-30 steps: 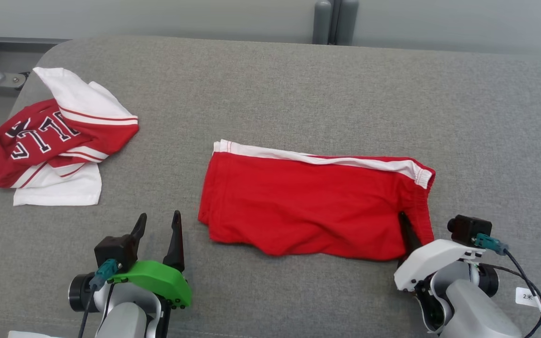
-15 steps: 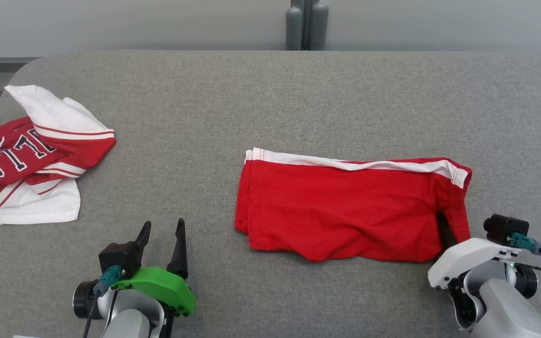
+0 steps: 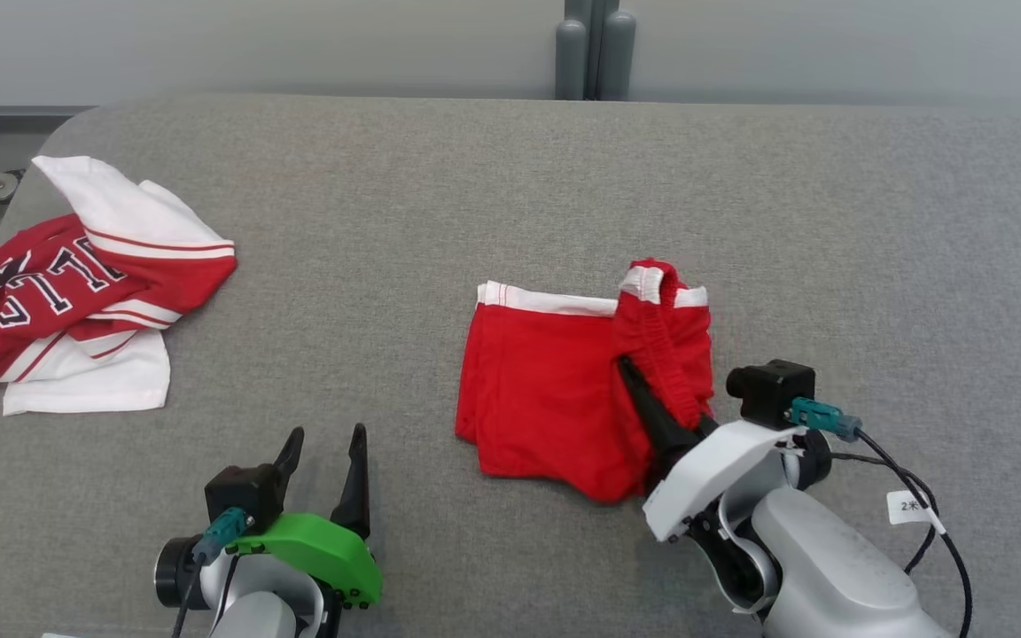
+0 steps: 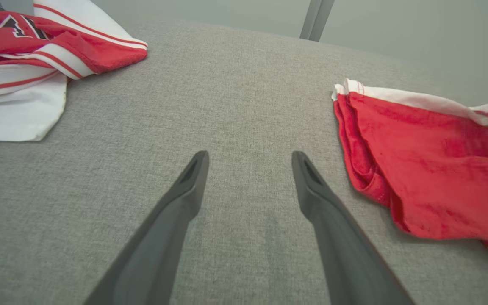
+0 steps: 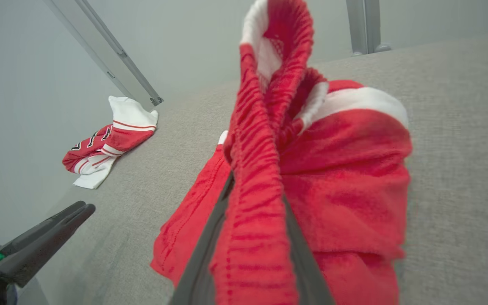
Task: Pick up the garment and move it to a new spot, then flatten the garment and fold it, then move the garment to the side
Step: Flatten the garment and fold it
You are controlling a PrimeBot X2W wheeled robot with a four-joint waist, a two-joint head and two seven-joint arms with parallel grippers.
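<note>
The red shorts (image 3: 555, 390) lie near the middle of the grey table (image 3: 475, 177), their left part flat, their right end lifted and doubled over toward the left. The right gripper (image 3: 639, 390) has its fingers (image 5: 201, 254) closed on the elastic waistband (image 3: 657, 354), which stands up in a bunched loop above the cloth. The left gripper (image 3: 326, 434) hovers near the table's near edge, left of the shorts and apart from them, its fingers (image 4: 184, 203) spread wide and holding nothing. A crumpled red-and-white jersey (image 3: 76, 283) sits well off at the far left.

The step in hand looks like the fold — carrying the waistband end across onto the leg end. To do it well, the waistband should travel low and straight so the white-striped edges line up, and come down just short of the leg hems rather than past them. The bunched elastic wants spreading before release, or the fold may set crooked — the free left gripper could pin the flat layer so it does not drag
</note>
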